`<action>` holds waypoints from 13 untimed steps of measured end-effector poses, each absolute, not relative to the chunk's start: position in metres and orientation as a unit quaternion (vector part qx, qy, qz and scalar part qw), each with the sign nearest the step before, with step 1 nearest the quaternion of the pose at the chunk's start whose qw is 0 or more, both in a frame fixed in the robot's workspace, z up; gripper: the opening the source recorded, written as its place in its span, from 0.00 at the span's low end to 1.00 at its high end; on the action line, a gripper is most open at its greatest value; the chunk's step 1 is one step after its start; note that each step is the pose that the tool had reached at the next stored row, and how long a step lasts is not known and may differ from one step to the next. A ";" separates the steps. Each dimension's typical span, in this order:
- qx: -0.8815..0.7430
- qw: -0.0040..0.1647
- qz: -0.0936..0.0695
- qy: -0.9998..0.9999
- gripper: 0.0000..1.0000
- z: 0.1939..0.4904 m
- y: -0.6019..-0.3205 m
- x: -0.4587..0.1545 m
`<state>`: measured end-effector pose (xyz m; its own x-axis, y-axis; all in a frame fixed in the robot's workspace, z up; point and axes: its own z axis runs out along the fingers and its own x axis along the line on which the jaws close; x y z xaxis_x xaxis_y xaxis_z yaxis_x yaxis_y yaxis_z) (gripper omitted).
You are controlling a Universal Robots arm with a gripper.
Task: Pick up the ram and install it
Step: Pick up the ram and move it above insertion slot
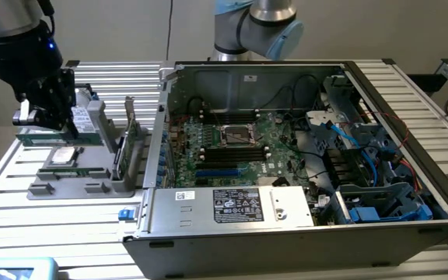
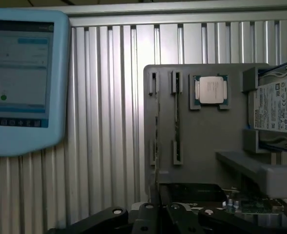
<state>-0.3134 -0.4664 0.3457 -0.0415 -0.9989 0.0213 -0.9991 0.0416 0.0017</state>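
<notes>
This is a robotics lab bench. In the exterior view, a slotted aluminium table (image 1: pixel 68 233) carries an open PC case (image 1: pixel 247 76) with its motherboard (image 1: pixel 275 134) bared. A grey parts tray (image 1: pixel 68 189) sits at the case's nine o'clock, a robot arm base (image 1: pixel 255 23) at twelve, and a blue teach pendant (image 1: pixel 10 268) at seven.

Thin green ram (image 1: pixel 59 139) held level, on edge, in the tool (image 1: pixel 53 131).

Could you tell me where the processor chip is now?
The processor chip sits on the gray tray at the exterior view's left, beside the hard drive.
</notes>
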 end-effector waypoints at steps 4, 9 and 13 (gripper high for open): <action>0.692 0.008 0.007 -0.722 0.12 0.364 -0.466 -0.302; 0.692 0.008 0.007 -0.722 0.12 0.385 -0.467 -0.283; 0.692 0.008 0.007 -0.722 0.12 0.401 -0.467 -0.266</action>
<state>-0.2655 -0.4667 0.4008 -0.0415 -0.9989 0.0214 -0.9991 0.0415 0.0019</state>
